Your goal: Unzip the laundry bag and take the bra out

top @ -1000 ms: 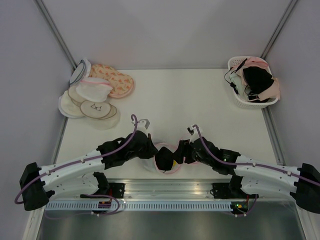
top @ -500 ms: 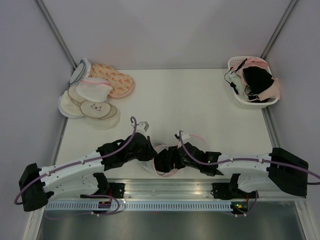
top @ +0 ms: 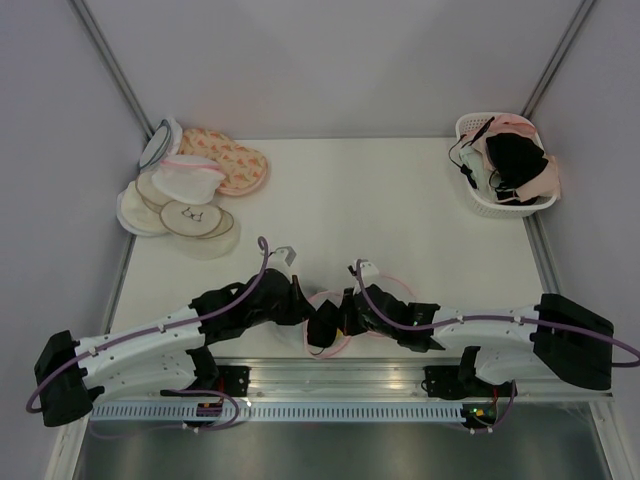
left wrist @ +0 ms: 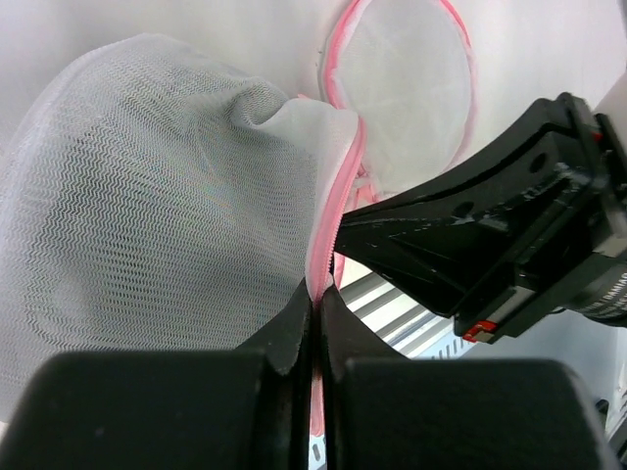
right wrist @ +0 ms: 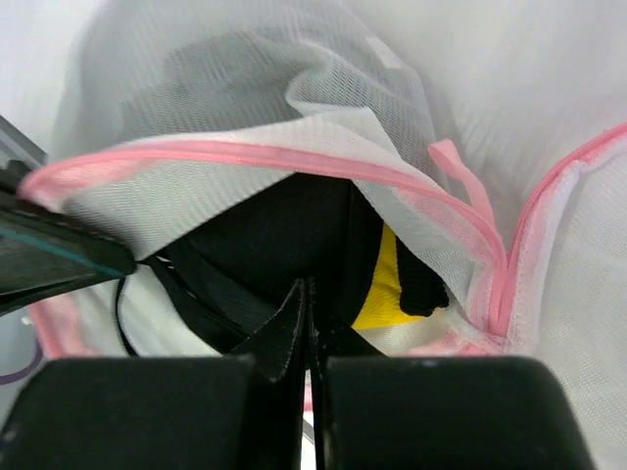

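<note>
Top external view: both arms stretch low and inward from the near corners of the table (top: 400,200) and meet at its near middle. There the left gripper (top: 298,298) and right gripper (top: 347,312) face each other across the laundry bag (top: 322,338). The bag lies by the near edge. Its round lid (left wrist: 402,88) is flopped open on the far right side, and the right forearm covers part of it.

From the left wrist, the left jaws are pressed tight on the bag's pink zipper trim (left wrist: 338,206). A strip of the trim runs between the fingers, and the white mesh dome bulges to their left.

From the right wrist, the right jaws are closed together, tips pushed into the open mouth against the black bra (right wrist: 265,235), beside a yellow patch (right wrist: 377,284). Whether they pinch a fold of it cannot be made out.

From above, the wrists hide both sets of fingertips and most of the bag, and most of the bra's shape is hidden inside.

A basket (top: 480,205) of garments stands far right. A pile of pouches (top: 195,185) lies far left.
</note>
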Tool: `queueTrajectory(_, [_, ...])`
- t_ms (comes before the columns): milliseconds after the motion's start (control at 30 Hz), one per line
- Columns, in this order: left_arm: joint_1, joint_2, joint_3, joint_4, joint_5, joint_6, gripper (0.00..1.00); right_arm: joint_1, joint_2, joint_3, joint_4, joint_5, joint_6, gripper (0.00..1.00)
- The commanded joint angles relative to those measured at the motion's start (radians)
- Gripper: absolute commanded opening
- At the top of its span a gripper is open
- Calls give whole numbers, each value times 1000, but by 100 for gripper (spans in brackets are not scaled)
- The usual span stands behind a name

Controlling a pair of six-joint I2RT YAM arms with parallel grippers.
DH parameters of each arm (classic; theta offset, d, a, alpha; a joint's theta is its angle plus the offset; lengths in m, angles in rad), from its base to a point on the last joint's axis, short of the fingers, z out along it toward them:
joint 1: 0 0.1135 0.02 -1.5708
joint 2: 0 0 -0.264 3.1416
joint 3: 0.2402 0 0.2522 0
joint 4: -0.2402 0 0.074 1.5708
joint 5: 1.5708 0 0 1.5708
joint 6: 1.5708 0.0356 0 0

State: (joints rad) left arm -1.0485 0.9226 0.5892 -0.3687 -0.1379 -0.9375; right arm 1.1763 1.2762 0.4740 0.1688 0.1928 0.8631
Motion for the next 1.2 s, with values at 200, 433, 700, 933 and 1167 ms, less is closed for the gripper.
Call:
queueTrajectory(200, [2, -34, -20, 42, 8, -38, 2, 5, -135, 35, -86, 13, -38, 47])
queueTrajectory(433, [2, -33, -12, 42, 11, -35, 2, 5, -57, 25, -57, 13, -33, 64])
queueTrajectory(700, [2, -11, -20, 82, 44, -46, 2, 5, 93, 44, 144, -44, -55, 59])
queueTrajectory(933, [2, -22, -32, 109, 77, -47, 2, 5, 248, 14, 422, -119, -33, 4])
queueTrajectory(1167, [2, -62, -60, 93, 51, -53, 2, 5, 89, -26, 350, -144, -79, 0])
